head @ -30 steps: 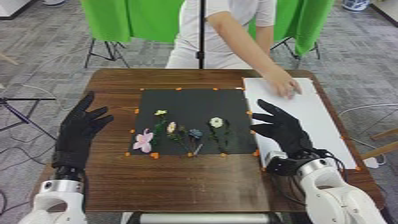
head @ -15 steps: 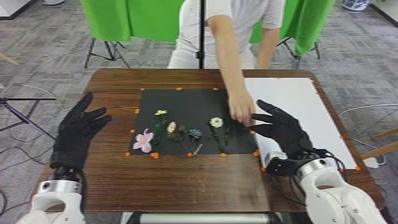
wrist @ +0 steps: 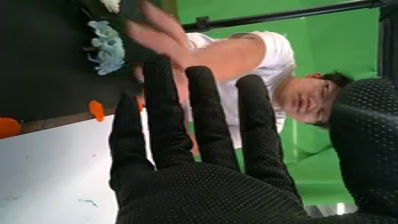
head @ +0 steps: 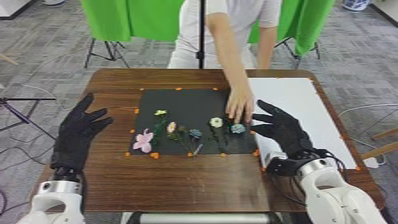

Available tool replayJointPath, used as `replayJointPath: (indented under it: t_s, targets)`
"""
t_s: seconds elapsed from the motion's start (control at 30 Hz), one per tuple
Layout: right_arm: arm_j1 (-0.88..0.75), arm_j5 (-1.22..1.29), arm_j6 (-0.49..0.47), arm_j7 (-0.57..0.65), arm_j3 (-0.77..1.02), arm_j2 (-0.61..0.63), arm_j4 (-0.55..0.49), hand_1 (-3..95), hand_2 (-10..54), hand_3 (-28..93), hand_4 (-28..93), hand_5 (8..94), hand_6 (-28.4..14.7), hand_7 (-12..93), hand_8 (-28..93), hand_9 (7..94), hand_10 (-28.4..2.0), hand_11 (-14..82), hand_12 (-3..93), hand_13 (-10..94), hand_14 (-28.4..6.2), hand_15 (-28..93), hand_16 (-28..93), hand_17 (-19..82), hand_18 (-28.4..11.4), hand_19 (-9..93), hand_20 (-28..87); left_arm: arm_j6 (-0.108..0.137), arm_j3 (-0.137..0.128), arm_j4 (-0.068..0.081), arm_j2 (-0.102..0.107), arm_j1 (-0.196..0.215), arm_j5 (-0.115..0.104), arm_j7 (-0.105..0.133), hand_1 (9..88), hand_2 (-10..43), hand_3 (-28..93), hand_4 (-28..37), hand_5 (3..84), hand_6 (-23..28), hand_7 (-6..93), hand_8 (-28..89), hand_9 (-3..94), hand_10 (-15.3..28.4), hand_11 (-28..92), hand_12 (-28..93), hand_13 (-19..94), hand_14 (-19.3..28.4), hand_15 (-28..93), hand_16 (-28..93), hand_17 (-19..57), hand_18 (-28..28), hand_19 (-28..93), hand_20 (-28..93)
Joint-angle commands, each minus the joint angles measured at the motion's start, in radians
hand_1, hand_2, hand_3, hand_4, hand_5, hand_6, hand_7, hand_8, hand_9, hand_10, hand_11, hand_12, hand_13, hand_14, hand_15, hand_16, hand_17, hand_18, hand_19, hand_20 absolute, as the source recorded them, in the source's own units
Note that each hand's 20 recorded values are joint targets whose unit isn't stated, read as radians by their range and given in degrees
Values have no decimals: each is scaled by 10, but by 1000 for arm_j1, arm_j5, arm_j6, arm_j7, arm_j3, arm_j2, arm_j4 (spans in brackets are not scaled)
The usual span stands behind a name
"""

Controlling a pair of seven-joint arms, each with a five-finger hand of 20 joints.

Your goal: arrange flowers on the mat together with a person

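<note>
This looks like a robotics lab or test room, set up around a brown wooden table (head: pixel 169 192). Two white robot arms (head: pixel 59 200) reach over the table's near edge, and small orange marks (head: pixel 155 156) dot its top. Beyond the table, green cloth (head: pixel 133 22) hangs as a backdrop, with black stand legs (head: pixel 109 56) below it. Loose cables (head: pixel 25 131) trail left of the table over grey carpeted floor (head: pixel 53 62)
</note>
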Motion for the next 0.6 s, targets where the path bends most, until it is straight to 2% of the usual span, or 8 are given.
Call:
replayJointPath:
  t_s: [0.03, 0.17, 0.33, 0.4, 0.47, 0.53, 0.6]
  targets:
    - [-16, -6, 12, -14, -4, 1, -4, 165, 36, 793, -283, 378, 31, 141, -116, 423, -138, 154, 157, 317, -194, 484, 116, -9, -208, 457, 235, 6, 3, -4, -14, 17, 1, -11, 216, 26, 775, -283, 291, 26, 97, -80, 334, 179, 264, 109, 259, 257, 544, -86, -42, 276, 537, 80]
    - [-19, -3, 15, -17, -1, -1, -4, 166, 37, 792, -283, 379, 31, 140, -116, 424, -138, 154, 157, 318, -194, 484, 116, -8, -207, 457, 235, 4, 6, -1, -20, 10, 3, -14, 216, 26, 776, -283, 291, 26, 98, -80, 335, 179, 266, 110, 259, 257, 545, -89, -45, 272, 536, 83]
    - [-12, 2, 13, -22, -4, -1, -2, 165, 36, 793, -283, 380, 32, 142, -116, 424, -139, 154, 156, 319, -193, 483, 116, -9, -207, 457, 237, 2, 9, 1, -16, 3, 2, -11, 215, 26, 777, -283, 293, 27, 95, -82, 335, 179, 265, 109, 259, 256, 546, -90, -47, 268, 532, 87]
    - [-11, -1, 13, -26, -4, -3, -2, 165, 36, 793, -283, 380, 32, 142, -116, 424, -139, 154, 156, 319, -193, 484, 116, -8, -206, 456, 236, 3, 10, 1, -10, 4, -5, -3, 215, 26, 778, -283, 293, 26, 93, -81, 335, 177, 262, 107, 258, 255, 545, -92, -50, 266, 527, 88]
    - [-7, 3, 12, -25, -5, -1, 0, 163, 36, 794, -283, 380, 32, 141, -116, 424, -140, 154, 156, 319, -193, 485, 116, -9, -206, 457, 237, -3, 6, 2, -15, 1, 0, -10, 215, 26, 776, -283, 293, 25, 92, -81, 336, 175, 256, 105, 257, 255, 539, -93, -55, 267, 517, 86]
    - [-6, -1, 8, -26, -3, -2, 0, 163, 37, 793, -283, 380, 32, 141, -116, 424, -139, 153, 157, 318, -194, 484, 116, -8, -206, 456, 237, -3, 5, 2, -5, 0, -5, -4, 214, 26, 775, -283, 293, 23, 90, -80, 335, 174, 250, 104, 255, 253, 531, -94, -56, 266, 503, 83]
    - [-5, 2, 7, -26, -2, -2, 2, 163, 36, 793, -283, 380, 31, 140, -116, 424, -141, 152, 156, 318, -194, 483, 115, -9, -206, 456, 238, -4, 1, 2, -11, -2, -1, -5, 213, 26, 774, -283, 293, 22, 90, -80, 335, 173, 245, 105, 255, 253, 527, -93, -56, 266, 497, 83]
